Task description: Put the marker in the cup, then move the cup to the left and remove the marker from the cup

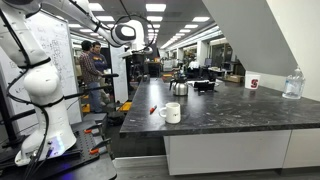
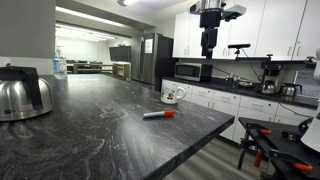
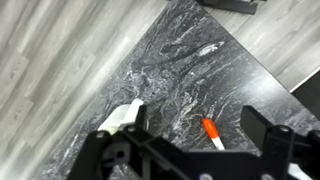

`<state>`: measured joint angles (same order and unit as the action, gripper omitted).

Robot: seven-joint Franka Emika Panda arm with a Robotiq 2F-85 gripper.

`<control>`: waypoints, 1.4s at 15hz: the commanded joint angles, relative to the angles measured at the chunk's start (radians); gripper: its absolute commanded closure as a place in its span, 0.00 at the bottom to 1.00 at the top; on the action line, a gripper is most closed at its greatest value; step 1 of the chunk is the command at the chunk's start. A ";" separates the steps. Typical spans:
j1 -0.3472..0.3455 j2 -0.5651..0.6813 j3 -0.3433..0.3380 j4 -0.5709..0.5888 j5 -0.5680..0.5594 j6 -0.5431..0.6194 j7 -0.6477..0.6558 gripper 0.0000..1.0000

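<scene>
The marker (image 2: 158, 114), red-orange with a white end, lies flat on the dark marbled counter near its corner, in front of the cup. It also shows in an exterior view (image 1: 153, 109) and in the wrist view (image 3: 213, 133). The cup (image 2: 173, 94) is a white mug with a side handle, upright close to the counter edge, seen in both exterior views (image 1: 171, 113); its rim shows in the wrist view (image 3: 122, 117). My gripper (image 2: 208, 46) hangs high above the counter edge, open and empty (image 3: 190, 135), with the marker showing between the fingers far below.
A steel kettle (image 2: 24, 95) stands on the counter, also seen in an exterior view (image 1: 179, 87). A white cup with a red mark (image 1: 252, 83) and a clear container (image 1: 292, 85) sit at the far end. The counter edge (image 3: 150, 55) drops to a wood floor.
</scene>
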<state>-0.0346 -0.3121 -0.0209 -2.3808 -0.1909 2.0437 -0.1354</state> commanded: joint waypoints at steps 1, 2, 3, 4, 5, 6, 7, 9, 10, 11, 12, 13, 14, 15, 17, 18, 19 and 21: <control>0.013 0.020 -0.011 0.006 -0.006 0.018 -0.046 0.00; 0.023 0.040 -0.018 0.015 0.003 0.021 -0.104 0.00; 0.032 0.057 -0.026 0.019 0.014 0.025 -0.169 0.00; 0.039 0.079 -0.031 0.021 0.020 0.046 -0.232 0.00; 0.044 0.100 -0.033 0.023 0.023 0.059 -0.286 0.00; 0.044 0.124 -0.033 0.017 0.012 0.091 -0.335 0.00; 0.046 0.147 -0.035 0.015 0.012 0.115 -0.391 0.00; 0.047 0.209 -0.039 0.020 0.029 0.175 -0.508 0.00; 0.048 0.245 -0.039 0.030 0.046 0.196 -0.567 0.00; 0.044 0.280 -0.035 0.039 0.058 0.218 -0.612 0.00; 0.039 0.317 -0.029 0.051 0.068 0.239 -0.650 0.00; 0.034 0.356 -0.021 0.065 0.077 0.261 -0.672 0.00; 0.028 0.387 -0.014 0.079 0.092 0.280 -0.691 0.00; 0.021 0.433 -0.001 0.103 0.116 0.298 -0.711 0.00; 0.016 0.495 0.017 0.142 0.115 0.323 -0.700 0.00; 0.014 0.523 0.027 0.163 0.120 0.329 -0.686 0.00; 0.016 0.556 0.036 0.185 0.115 0.347 -0.648 0.00; 0.016 0.617 0.057 0.233 0.113 0.358 -0.618 0.00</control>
<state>-0.0048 0.2337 0.0053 -2.2134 -0.0915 2.3903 -0.7912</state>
